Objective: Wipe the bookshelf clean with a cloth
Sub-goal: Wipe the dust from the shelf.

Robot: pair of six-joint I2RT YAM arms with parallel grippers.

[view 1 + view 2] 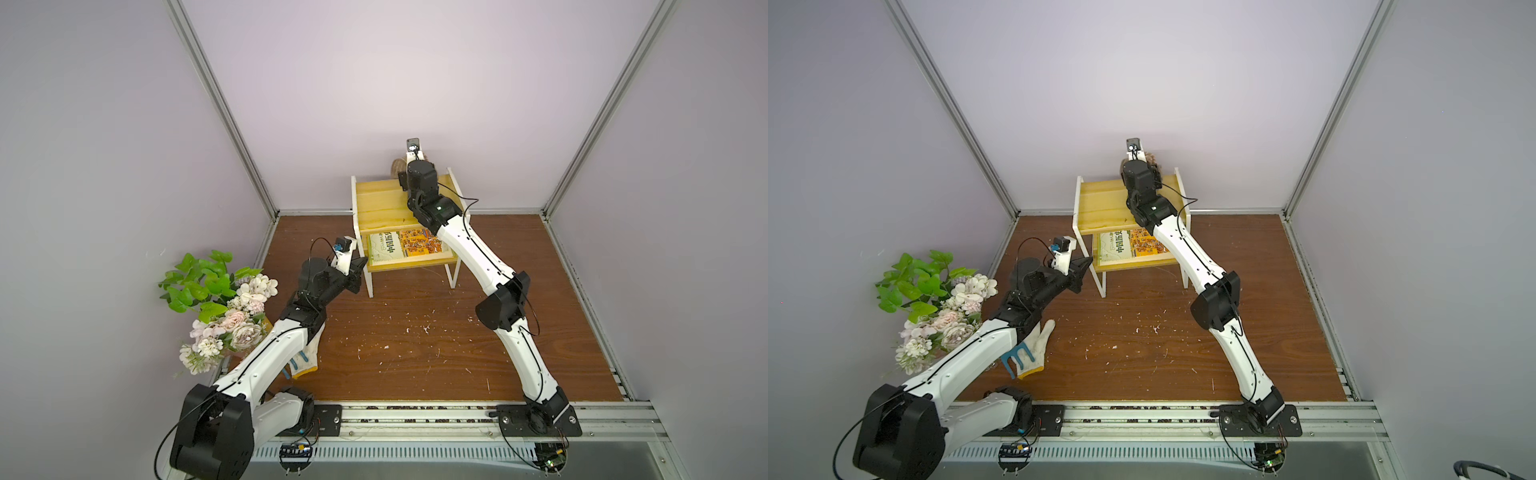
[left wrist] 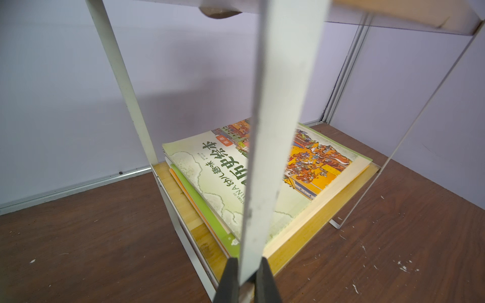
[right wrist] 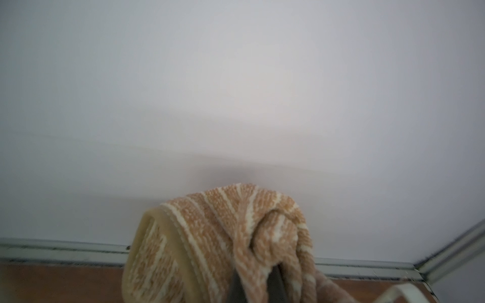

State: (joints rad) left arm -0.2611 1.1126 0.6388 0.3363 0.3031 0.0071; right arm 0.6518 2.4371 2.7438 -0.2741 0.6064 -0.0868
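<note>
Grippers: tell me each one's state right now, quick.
Left gripper: closed on the bookshelf frame's white leg.
Right gripper: closed, holding the cloth.

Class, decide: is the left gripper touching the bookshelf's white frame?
Touching. The left wrist view shows the left gripper clamped on a white upright of the bookshelf.

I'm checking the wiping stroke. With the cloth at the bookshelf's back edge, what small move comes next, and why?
Probably pull the right gripper back toward the robot's base, dragging the cloth across the top of the bookshelf. The cloth sits bunched at the far edge, the yellow board before it lies bare, and the left gripper clamps a white leg, steadying it.
</note>
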